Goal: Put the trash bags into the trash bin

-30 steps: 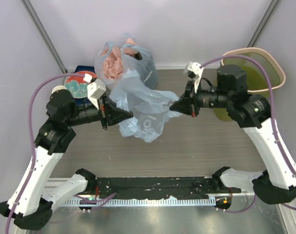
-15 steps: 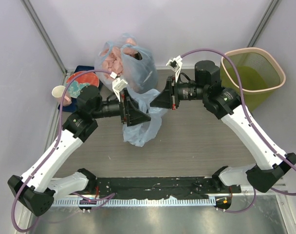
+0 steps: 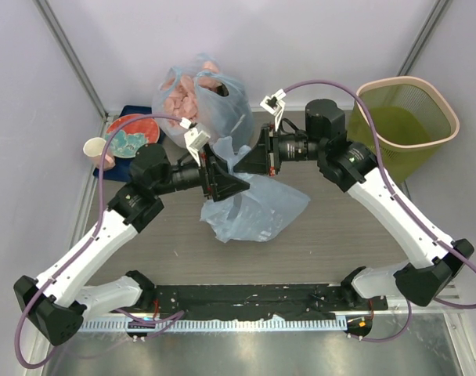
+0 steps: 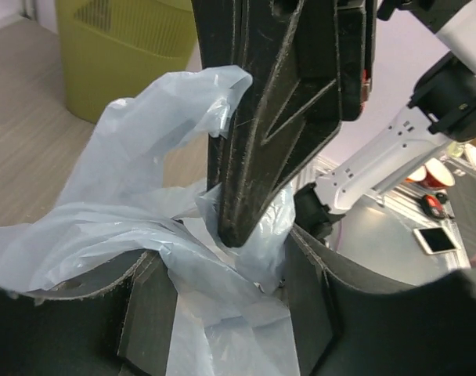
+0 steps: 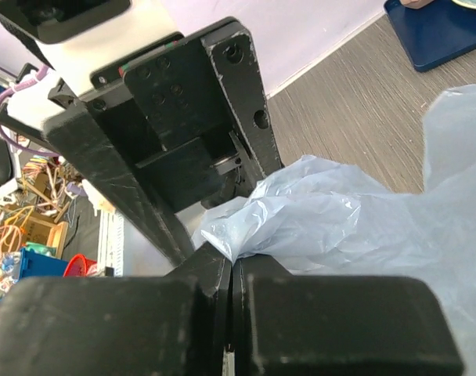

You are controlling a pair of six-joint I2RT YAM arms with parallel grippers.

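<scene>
Handover likely | right end effector (image 5: 232,262) pinches trash bag (image 3: 257,210) edge to lift it | left end effector (image 4: 226,262) spread open, straddling that fold | trash bin (image 3: 410,79) well apart

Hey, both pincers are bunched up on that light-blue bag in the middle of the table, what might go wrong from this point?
1. The right pincer is shut on only a small fold of the thin trash bag; it may slip or tear on the way to the trash bin at the far right.
2. The left pincer is open right against the right one, so they might knock together.
</scene>
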